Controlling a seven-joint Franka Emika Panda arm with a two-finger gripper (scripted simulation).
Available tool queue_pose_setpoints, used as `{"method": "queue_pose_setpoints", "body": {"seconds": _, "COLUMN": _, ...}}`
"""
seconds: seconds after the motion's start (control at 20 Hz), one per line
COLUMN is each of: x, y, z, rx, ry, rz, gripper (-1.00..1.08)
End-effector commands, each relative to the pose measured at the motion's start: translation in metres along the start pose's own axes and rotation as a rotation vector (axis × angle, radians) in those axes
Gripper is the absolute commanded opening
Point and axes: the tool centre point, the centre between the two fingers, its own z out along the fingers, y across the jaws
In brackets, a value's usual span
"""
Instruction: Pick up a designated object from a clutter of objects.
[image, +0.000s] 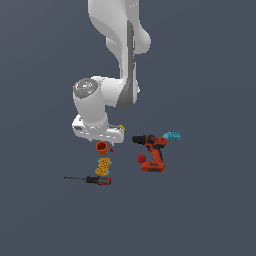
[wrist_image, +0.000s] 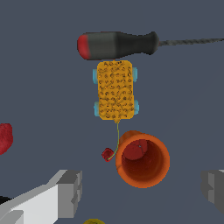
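The small orange-red cup (wrist_image: 142, 159) stands with its round rim toward the wrist camera. It also shows in the exterior view (image: 101, 147), just under the arm's hand. My gripper (wrist_image: 142, 189) is open and empty, above the cup. One finger (wrist_image: 70, 192) and the other finger (wrist_image: 214, 186) stand wide apart on either side of the cup, not touching it. In the exterior view the gripper (image: 101, 139) is mostly hidden by the white hand. A small red piece (wrist_image: 107, 154) lies against the cup's side.
Beyond the cup lie the orange-yellow patterned box (wrist_image: 115, 89) and the dark-handled screwdriver (wrist_image: 118, 45) with a red end. The red-black drill (image: 151, 150) and the cyan block (image: 172, 135) are at the exterior view's right. The edge of a yellow ball (wrist_image: 94, 222) shows near the hand.
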Motion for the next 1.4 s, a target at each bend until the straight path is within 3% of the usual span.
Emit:
{"method": "queue_pose_setpoints", "body": {"seconds": 0.0, "x": -0.002, "y": 0.006, "z": 0.011, "rx": -0.001, "ry": 0.004, "rz": 0.007, "gripper": 1.00}}
{"method": "queue_pose_setpoints", "body": {"seconds": 1.35, "x": -0.005, "y": 0.012, "z": 0.073, "rx": -0.003, "ry": 0.006, "rz": 0.016, "gripper": 1.00}}
